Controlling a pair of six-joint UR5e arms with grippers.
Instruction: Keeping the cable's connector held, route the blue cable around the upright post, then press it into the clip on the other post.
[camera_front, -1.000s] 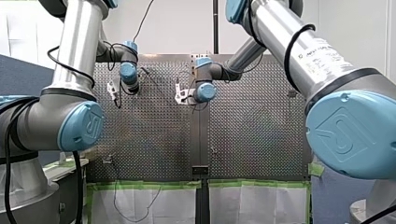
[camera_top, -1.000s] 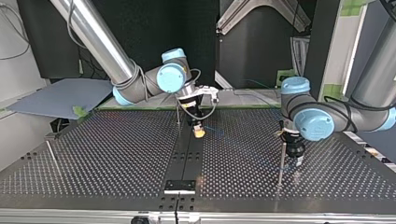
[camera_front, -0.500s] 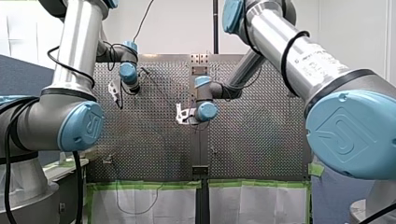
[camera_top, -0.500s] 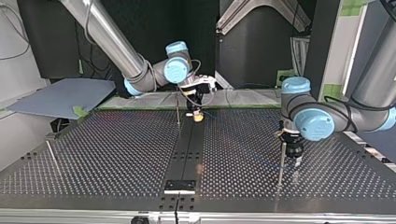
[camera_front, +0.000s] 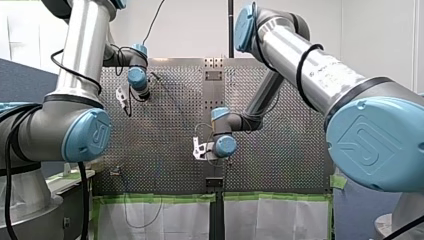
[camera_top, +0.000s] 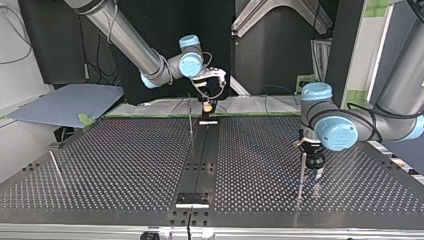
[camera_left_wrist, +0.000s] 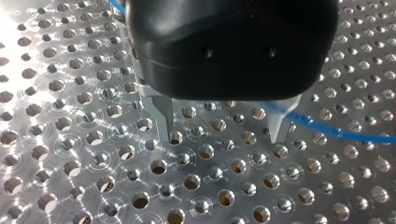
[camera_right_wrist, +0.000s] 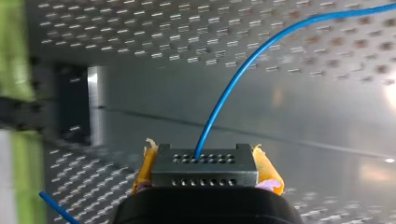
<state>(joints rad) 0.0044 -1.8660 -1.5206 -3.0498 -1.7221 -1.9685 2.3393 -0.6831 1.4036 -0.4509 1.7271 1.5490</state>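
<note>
my right gripper (camera_right_wrist: 204, 161) is clenched on the connector (camera_right_wrist: 204, 171), its yellow pads (camera_right_wrist: 266, 168) squeezing the block's two sides, so the plug end stays put while the line gets led about. the blue cable (camera_right_wrist: 233, 88) leaves the connector's face and arcs away over the table (camera_top: 125, 165). in the top view this gripper hangs at the middle of the table's edge nearest the arm bases, just beside a thin upright post (camera_top: 190, 120). i judge it sits there to draw the cable around that post. my left gripper (camera_left_wrist: 222, 126) is released, metal fingers (camera_left_wrist: 163, 119) apart and low over the holes with nothing gripped. the cable runs past one finger, and i can't tell whether it lies between them. it waits near the other post (camera_top: 301, 172), toward the table's opposite edge, likely ready to press the cable in.
</note>
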